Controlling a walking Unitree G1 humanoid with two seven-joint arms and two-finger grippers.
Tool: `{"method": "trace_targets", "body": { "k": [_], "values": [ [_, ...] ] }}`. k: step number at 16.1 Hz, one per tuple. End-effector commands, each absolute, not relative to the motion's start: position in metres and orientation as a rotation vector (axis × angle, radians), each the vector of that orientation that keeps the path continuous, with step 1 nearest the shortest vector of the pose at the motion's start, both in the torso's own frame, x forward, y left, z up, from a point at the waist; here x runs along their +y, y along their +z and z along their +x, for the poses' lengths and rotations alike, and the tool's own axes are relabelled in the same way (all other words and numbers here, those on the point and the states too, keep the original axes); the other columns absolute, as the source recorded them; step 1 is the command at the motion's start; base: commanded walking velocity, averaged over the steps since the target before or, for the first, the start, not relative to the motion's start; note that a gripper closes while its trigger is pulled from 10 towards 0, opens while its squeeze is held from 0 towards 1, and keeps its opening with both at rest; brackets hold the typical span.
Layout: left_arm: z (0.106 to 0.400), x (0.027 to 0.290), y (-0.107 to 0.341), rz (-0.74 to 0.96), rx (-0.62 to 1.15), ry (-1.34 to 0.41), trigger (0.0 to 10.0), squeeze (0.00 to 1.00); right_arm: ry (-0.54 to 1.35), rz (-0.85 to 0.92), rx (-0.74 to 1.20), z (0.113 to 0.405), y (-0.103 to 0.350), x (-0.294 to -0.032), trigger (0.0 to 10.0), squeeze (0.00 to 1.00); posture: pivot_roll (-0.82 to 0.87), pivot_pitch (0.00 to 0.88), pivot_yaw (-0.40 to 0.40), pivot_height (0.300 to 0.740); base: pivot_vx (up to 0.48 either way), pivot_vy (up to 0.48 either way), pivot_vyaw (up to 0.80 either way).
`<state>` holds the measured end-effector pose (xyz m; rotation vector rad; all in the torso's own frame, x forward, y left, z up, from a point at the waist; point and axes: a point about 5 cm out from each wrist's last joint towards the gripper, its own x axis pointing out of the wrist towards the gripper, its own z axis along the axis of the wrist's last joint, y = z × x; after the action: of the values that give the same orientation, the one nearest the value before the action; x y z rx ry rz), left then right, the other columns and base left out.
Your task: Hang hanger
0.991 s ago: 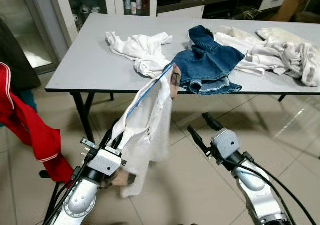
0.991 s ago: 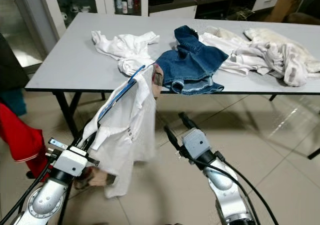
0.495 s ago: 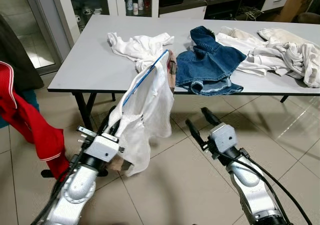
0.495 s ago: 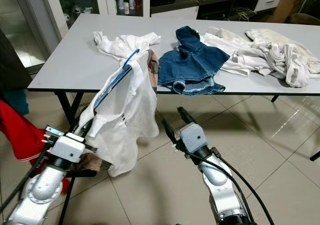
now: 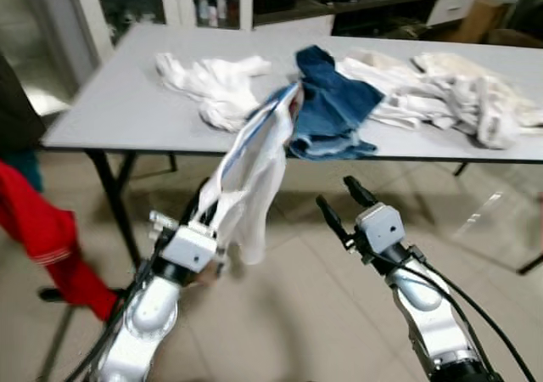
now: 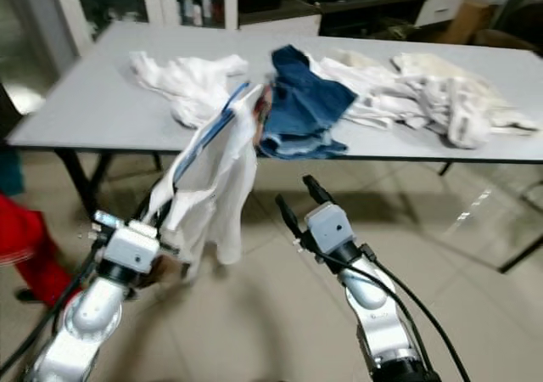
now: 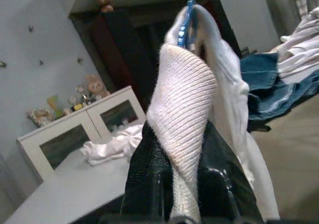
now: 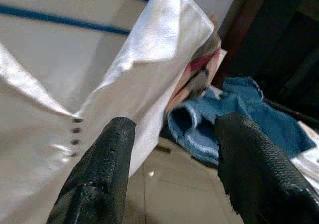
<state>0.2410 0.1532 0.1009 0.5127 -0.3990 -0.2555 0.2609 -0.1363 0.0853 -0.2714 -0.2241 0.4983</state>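
A blue hanger [image 5: 256, 130] carries a white shirt [image 5: 251, 174] and is held up in front of the grey table [image 5: 102, 110]. My left gripper [image 5: 209, 219] is shut on the hanger's lower end through the shirt. In the left wrist view its fingers [image 7: 149, 174] clamp ribbed white cloth, with the blue hanger [image 7: 187, 20] rising beyond. My right gripper [image 5: 340, 203] is open, just right of the shirt and apart from it. Between its fingers [image 8: 99, 179] the right wrist view takes in the shirt [image 8: 149, 69].
Blue jeans [image 5: 331, 115], a white garment [image 5: 212, 81] and a heap of pale clothes [image 5: 458, 98] lie on the table. A red garment [image 5: 38, 229] hangs at the left. White glass-door cabinets [image 5: 127, 4] stand behind. Tiled floor [image 5: 305, 314] lies below my arms.
The whole view has shifted and blurred, so the camera moved. The shirt on the hanger has swung and now hangs narrower. My right gripper stays open beside it.
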Motion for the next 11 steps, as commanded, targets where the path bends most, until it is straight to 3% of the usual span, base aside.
{"method": "trace_targets", "body": {
  "k": [1, 11],
  "values": [
    [0.2430, 0.1497, 0.1069, 0.513, -0.434, -0.251, 10.0, 0.00, 0.482, -0.279, -0.229, 0.2612, 0.0876, -0.1409, 10.0, 0.00, 0.17, 0.000, -0.036, 0.740, 0.000, -0.480, 0.00],
    [0.2415, 0.1448, 0.1032, 0.504, -0.425, -0.256, 10.0, 0.00, 0.483, -0.283, -0.220, 0.2571, 0.0862, -0.1403, 10.0, 0.00, 0.16, 0.000, -0.037, 0.740, 0.000, -0.480, 0.00]
  ]
}}
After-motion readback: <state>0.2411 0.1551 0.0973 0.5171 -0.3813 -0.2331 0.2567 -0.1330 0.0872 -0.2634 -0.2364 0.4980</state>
